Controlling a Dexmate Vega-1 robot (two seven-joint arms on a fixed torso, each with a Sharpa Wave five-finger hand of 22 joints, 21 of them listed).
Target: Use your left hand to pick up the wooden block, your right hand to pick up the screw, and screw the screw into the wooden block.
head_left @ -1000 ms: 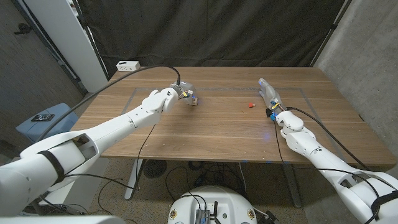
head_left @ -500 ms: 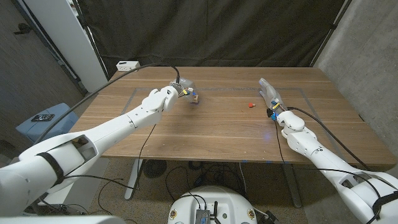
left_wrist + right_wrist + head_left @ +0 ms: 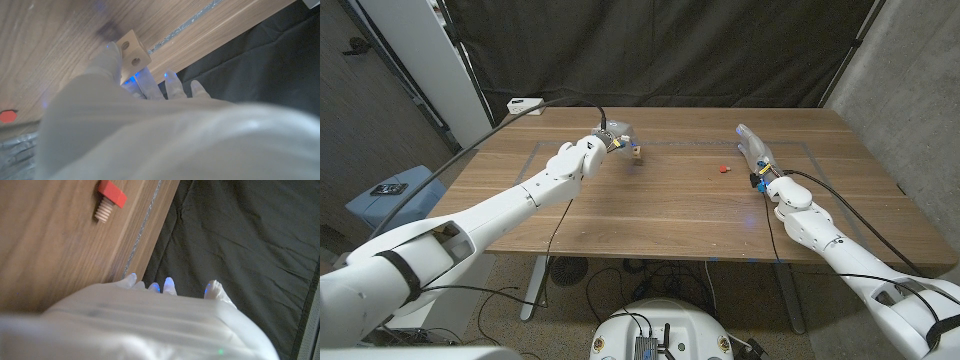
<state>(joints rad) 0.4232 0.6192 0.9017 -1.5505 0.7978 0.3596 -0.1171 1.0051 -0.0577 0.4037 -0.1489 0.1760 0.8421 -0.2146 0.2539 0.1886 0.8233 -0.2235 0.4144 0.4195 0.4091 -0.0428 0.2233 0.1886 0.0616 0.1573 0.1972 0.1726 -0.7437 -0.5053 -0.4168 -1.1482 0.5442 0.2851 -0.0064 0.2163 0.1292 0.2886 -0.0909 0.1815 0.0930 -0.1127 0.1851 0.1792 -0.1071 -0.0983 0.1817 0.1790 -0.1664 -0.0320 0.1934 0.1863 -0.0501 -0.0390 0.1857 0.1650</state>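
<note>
The small wooden block (image 3: 637, 155) with two holes in one face (image 3: 133, 50) is pinched at the fingertips of my left hand (image 3: 612, 142), left of the table's middle towards the back. The thumb (image 3: 111, 57) presses one side and the other fingers reach past it; it seems just off the tabletop. The red-headed screw (image 3: 723, 169) lies on its side on the wood (image 3: 110, 200), alone. My right hand (image 3: 753, 152) stands a little to the right of the screw, fingers (image 3: 168, 285) stretched out and apart, holding nothing.
A white box (image 3: 525, 104) sits at the table's far left corner. A pale taped line (image 3: 670, 143) runs across the wooden table (image 3: 660, 205). Black cables trail from both wrists. A dark curtain hangs behind the table.
My left hand has shifted slightly away from me and to the right, and the block has moved with it. The right hand and the screw have stayed put.
</note>
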